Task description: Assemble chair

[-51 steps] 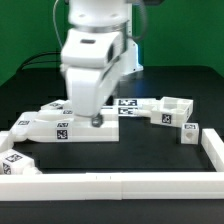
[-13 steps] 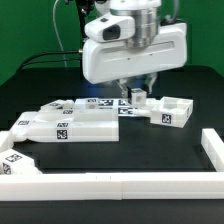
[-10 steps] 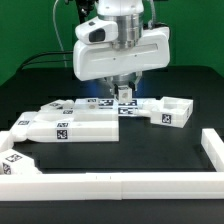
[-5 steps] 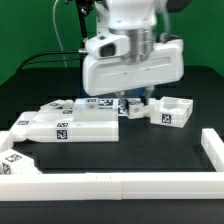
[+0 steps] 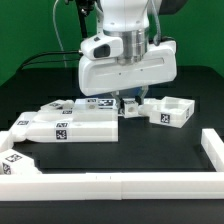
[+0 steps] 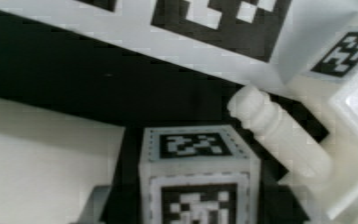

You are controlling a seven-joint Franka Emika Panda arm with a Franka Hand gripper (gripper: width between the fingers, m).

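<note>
The chair is in loose white blocky plastic parts on the black desk (image 5: 150, 150). One small white cube-like block (image 6: 195, 172) is clamped between the fingers of the robot's tool (image 5: 128, 100), which hangs just above the middle parts. A square black-and-white tag sits on the block's upper face and another on the face below it. A rounded white bar (image 6: 282, 128) lies just beside it.

On the exterior view's left rests a wide flat white slab (image 5: 70, 125) with tags on its top and front edge. On the right sits an open box-shaped white part (image 5: 172, 110), tagged on its front. A small tagged white piece (image 5: 14, 163) lies near the front left corner, beside the long plain white rail (image 5: 120, 185).
</note>
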